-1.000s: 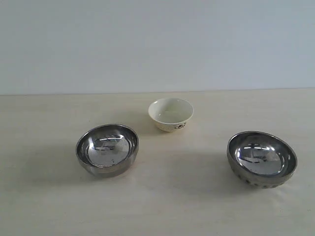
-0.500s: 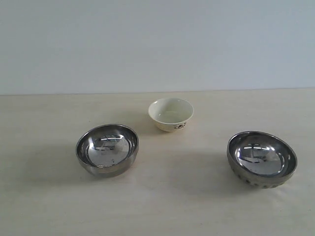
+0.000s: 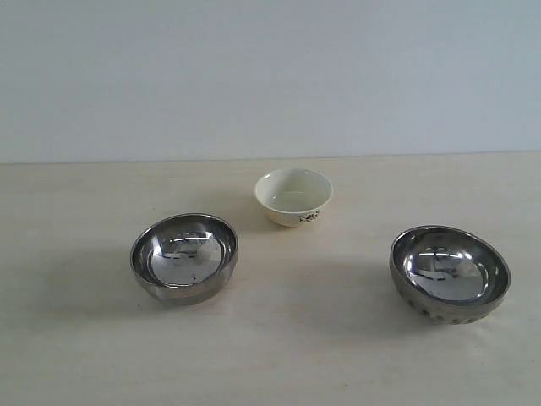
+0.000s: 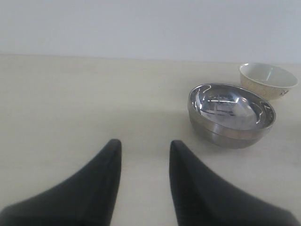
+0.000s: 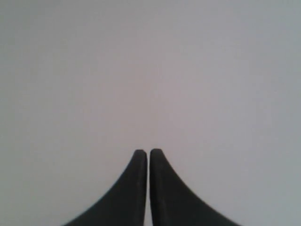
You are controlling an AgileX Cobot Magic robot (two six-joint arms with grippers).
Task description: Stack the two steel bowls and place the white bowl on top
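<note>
Bowls sit exactly as a second ago, so stacking has not begun. Count: two steel, the smooth steel bowl [image 3: 184, 256] and the dimpled steel bowl [image 3: 450, 273], well apart on the table [image 3: 296, 355]; one white bowl [image 3: 293, 195] behind, between them. The left gripper [image 4: 143, 146] is spread, empty; the right gripper [image 5: 148, 153] is pressed together.

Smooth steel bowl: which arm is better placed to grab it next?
Left, probably: the left pincer is open with the bowl in its view; the right pincer is shut and its view shows no bowl.
</note>
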